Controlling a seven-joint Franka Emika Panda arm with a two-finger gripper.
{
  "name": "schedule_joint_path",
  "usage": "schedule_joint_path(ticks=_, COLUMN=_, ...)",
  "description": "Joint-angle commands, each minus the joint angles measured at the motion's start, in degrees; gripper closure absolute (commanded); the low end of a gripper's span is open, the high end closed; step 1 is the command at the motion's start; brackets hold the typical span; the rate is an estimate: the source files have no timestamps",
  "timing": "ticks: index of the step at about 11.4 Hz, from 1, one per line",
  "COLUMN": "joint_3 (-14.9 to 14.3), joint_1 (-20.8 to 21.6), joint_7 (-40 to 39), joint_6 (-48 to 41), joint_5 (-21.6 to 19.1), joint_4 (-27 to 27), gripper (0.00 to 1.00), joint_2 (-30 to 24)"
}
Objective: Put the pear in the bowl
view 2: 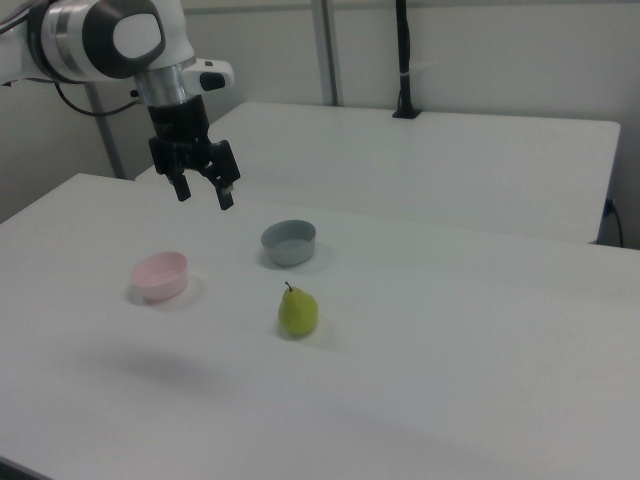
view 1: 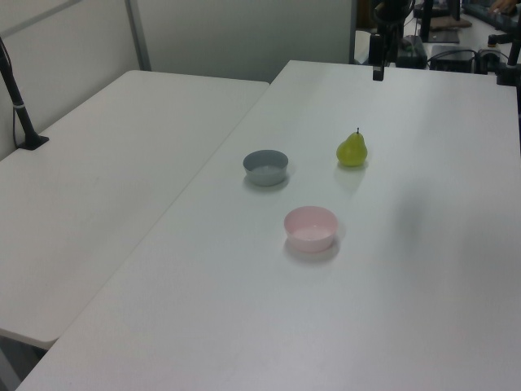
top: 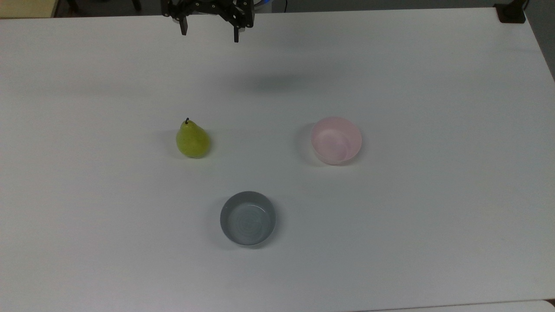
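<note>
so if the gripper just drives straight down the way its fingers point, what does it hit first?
Probably bare white table. The open black two-finger gripper points down, high above the tabletop, apart from the small yellow-green pear, pale pink round bowl and grey round bowl. Depth is uncertain.

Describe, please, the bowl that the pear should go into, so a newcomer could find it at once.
On the white table, two similar-sized bowls sit near the pear. The target is the pale pink bowl, at the top view's right; the grey bowl is not it.

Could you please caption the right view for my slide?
Open pincer hovers above the white table, where an upright yellow-green pear stands apart from the pale pink bowl.
</note>
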State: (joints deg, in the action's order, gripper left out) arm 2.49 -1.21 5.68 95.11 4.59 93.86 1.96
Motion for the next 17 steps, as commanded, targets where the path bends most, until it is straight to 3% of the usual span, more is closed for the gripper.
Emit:
schedule_joint_path(ticks=1, joint_3=-0.4, joint_1=0.0, joint_7=-1.6, joint_6=-1.5, joint_5=-1.2, joint_4=0.4, gripper=0.0, joint_2=-0.8)
schedule_joint_path(ticks=10, joint_3=-0.4, joint_1=0.0, joint_7=-1.6, joint_6=-1.2, joint_5=-1.2, joint_4=0.2, gripper=0.0, joint_2=-0.5)
schedule_joint_path(ticks=15, joint_3=-0.6, joint_1=-2.6, joint_7=-2.3, joint_6=-0.5, joint_5=-0.7, joint_4=-1.0, gripper=0.0, joint_2=0.9)
schedule_joint_path(ticks=17, joint_3=-3.2, joint_1=-3.3, joint_7=-7.8, joint_6=3.0, joint_5=-1.0, joint_4=-1.3, gripper=0.0, joint_2=2.4)
